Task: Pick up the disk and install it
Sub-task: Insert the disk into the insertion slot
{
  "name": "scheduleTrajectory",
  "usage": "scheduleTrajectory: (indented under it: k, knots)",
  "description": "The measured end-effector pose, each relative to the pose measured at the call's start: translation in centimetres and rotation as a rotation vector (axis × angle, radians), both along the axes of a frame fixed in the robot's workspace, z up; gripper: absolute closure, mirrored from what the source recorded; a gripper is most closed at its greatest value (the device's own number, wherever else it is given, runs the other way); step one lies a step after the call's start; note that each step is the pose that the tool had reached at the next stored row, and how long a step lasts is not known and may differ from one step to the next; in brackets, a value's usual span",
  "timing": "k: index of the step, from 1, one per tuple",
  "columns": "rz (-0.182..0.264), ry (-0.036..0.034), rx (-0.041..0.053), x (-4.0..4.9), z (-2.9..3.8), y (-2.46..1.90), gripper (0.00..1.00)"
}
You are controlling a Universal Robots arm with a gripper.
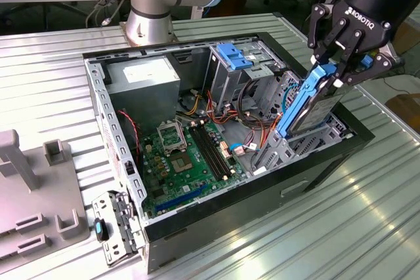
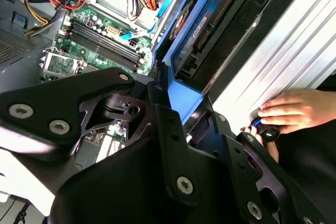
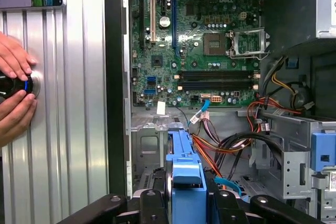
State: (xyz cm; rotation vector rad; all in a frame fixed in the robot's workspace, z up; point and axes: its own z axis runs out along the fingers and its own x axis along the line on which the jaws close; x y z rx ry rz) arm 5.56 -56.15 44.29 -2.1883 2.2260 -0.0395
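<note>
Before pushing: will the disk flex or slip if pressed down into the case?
Probably stiff: the disk looks like a grey metal slab in a blue carrier. It may pivot, since the gripper pinches only its upper end and it hangs tilted. The smooth plastic there could slip under a hard push.

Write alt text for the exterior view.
A gripper holds the disk by its top end, tilted, lower end inside an open computer case at the exterior view's right. The case lies on a ribbed metal table, motherboard exposed.
</note>
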Motion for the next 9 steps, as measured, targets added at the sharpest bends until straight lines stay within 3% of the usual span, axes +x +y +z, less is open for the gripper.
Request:
scheduleTrajectory:
  k: [9]
  knots:
    - [0.0,0.0011,0.0005,0.01,-0.29,0.0,0.63]
